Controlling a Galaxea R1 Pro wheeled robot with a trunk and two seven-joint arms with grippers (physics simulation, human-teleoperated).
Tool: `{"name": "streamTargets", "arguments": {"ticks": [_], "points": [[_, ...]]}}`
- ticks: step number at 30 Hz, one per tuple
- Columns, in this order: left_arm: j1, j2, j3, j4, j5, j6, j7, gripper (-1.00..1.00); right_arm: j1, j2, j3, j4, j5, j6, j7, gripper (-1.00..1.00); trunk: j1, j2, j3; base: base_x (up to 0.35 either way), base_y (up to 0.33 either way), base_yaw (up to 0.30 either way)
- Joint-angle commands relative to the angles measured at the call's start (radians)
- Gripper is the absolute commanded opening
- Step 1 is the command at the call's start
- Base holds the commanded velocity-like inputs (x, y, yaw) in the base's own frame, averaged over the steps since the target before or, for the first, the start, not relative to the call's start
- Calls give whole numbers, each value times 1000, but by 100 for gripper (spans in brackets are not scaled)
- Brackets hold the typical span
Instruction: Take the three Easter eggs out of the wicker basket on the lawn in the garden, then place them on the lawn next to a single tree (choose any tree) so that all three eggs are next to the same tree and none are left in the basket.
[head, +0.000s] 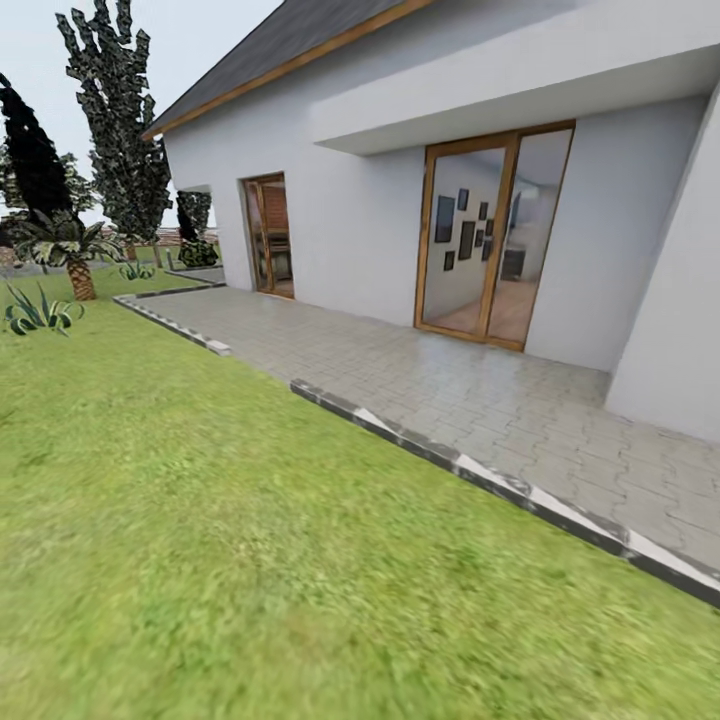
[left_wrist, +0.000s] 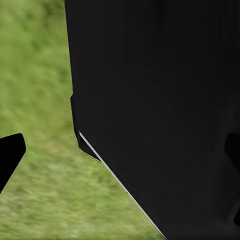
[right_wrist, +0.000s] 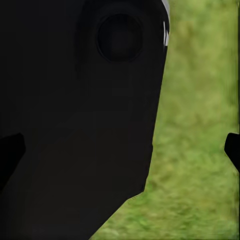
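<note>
Grass is filling the near foreground of the head view: the lawn (head: 200, 520), mottled green, running from the bottom edge up to a grey-white curb (head: 480, 470) that is cutting diagonally across. Beyond the curb a paved patio (head: 480, 390) of grey blocks is stretching up to a white house (head: 370, 200) with a dark sloped roof. Glass double doors (head: 495, 235) in wooden frames are showing a room with pictures on the wall; a second wood-framed doorway (head: 268, 235) is sitting further along the wall. At the lawn's far left edge a short palm (head: 70, 250) and a spiky agave (head: 38, 312) are standing, with a tall dark-leaved tree (head: 125, 130) behind them. Basket and eggs are not appearing in these frames. Both wrist views are looking at blurred grass past a large black robot body; dark finger tips (left_wrist: 11, 155) (right_wrist: 232, 147) are poking in at the frame sides, so both sets of jaws are spread wide apart, gripping nothing.
</note>
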Motion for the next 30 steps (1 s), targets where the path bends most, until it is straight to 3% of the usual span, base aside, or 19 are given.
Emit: {"name": "streamTargets", "arguments": {"ticks": [1, 19, 30], "points": [[0, 0, 1, 0, 0, 1, -3, 100, -1, 0, 0, 2, 8, 1, 2, 100, 1, 0, -1, 333, 0, 255], [0, 0, 1, 0, 0, 1, -3, 100, -1, -1, 0, 2, 8, 1, 2, 100, 1, 0, -1, 333, 0, 248], [0, 0, 1, 0, 0, 1, -4, 100, -1, -1, 0, 2, 9, 1, 2, 100, 1, 0, -1, 333, 0, 25]]}}
